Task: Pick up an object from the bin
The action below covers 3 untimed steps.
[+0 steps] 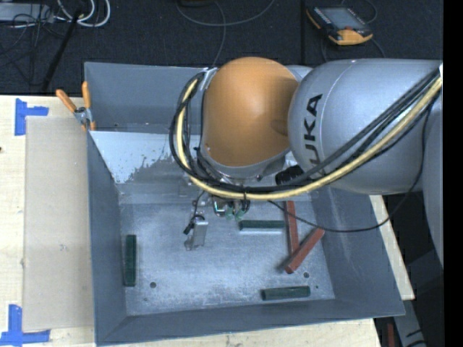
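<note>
Now we are seeing the end effector (195,231) hanging near a green bar (262,225) in the bin (105,215); open or shut, we cannot tell.

Grey metal bin (101,194), floor scuffed pale. My arm (362,129) comes in from the right, its orange wrist cover (246,114) over the bin's upper middle. My jaws hang below the cover, over bare floor left of centre, with nothing between them that I can make out.

Nearest thing is a dull green bar (260,225), flat, just to their right. Beyond it lie a red-brown stick (291,226) and a second stick (307,246), their lower ends together. A dark green bar (285,293) lies near the front wall. Another green bar (129,260) lies by the left wall, well apart.
</note>
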Each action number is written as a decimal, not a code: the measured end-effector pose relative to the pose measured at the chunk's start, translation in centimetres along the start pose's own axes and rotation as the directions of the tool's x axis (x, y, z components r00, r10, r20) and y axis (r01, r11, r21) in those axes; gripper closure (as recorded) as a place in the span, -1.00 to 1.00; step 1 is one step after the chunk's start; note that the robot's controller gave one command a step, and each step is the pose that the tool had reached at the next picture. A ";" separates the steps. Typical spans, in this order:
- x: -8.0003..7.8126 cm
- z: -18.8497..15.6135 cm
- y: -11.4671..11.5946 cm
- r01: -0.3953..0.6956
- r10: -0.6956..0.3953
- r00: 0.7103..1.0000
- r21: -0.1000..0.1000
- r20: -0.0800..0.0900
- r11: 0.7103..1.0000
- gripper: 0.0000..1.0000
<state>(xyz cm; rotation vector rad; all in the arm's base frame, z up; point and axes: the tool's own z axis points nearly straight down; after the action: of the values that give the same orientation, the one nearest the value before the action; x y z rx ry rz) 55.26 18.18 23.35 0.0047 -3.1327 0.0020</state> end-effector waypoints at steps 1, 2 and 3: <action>-1.4 -8.2 -12.9 -0.136 0.136 0.991 -0.001 0.016 0.991 -1.00; 4.5 4.3 -15.4 -0.112 0.112 0.994 0.000 -0.003 0.994 -1.00; -2.0 15.8 -17.8 -0.052 0.052 0.999 -0.001 0.005 0.999 -1.00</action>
<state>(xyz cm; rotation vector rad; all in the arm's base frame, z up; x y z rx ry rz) 57.15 0.33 7.58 -0.0776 -3.1369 0.0016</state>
